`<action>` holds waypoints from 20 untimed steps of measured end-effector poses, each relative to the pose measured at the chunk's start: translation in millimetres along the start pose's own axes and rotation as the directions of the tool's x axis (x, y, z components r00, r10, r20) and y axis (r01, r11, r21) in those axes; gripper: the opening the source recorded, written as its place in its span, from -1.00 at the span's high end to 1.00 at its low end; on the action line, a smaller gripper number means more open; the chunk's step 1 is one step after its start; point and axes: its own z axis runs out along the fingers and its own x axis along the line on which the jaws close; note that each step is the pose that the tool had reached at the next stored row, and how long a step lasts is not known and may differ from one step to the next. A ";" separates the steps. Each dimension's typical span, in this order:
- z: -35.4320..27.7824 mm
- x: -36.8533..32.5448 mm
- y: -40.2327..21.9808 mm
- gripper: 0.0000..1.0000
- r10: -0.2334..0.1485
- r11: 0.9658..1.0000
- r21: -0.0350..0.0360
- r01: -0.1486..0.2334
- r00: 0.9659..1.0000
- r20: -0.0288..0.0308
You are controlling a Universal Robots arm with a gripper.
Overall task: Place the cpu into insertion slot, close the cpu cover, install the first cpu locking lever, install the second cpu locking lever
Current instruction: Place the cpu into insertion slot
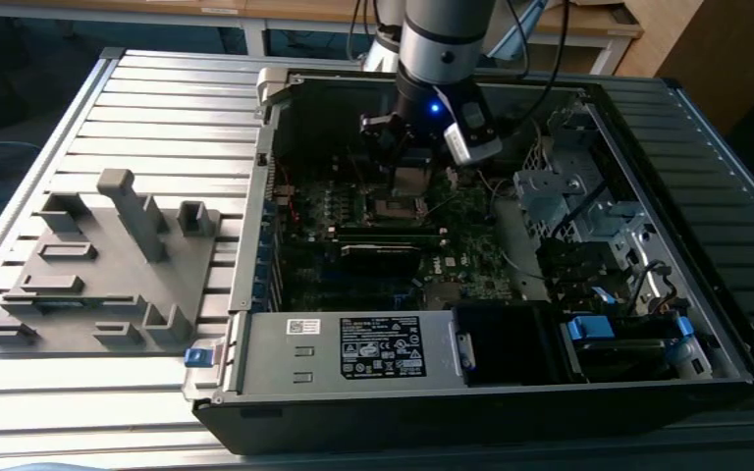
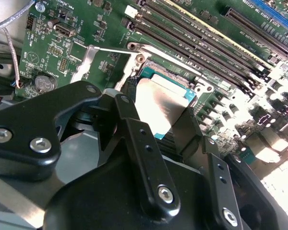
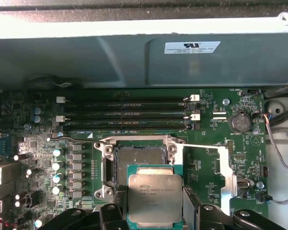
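Fingers (image 3: 114, 214) grip the cpu (image 3: 155, 194) by two opposite edges. The cpu sits metal top up, edges square to the slot (image 3: 139, 157), and hangs just beside it, overlapping one rim.

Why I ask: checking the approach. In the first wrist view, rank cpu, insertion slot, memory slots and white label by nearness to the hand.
1. cpu, gripped in the hand.
2. insertion slot, just beyond the cpu.
3. memory slots, past the slot.
4. white label, on the case wall, farthest.
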 end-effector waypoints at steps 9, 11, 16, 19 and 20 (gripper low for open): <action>5.7 3.8 -0.4 -0.08 0.000 1.000 0.000 0.000 1.000 0.000; 7.2 7.1 -0.5 -0.08 0.000 1.000 0.000 0.000 1.000 0.000; 14.3 12.6 -0.1 -0.08 0.001 1.000 0.000 -0.001 1.000 0.000; 19.6 13.2 0.6 -0.08 0.000 1.000 0.000 0.000 1.000 0.000; 20.9 13.4 1.2 -0.08 0.000 1.000 0.000 0.000 1.000 0.000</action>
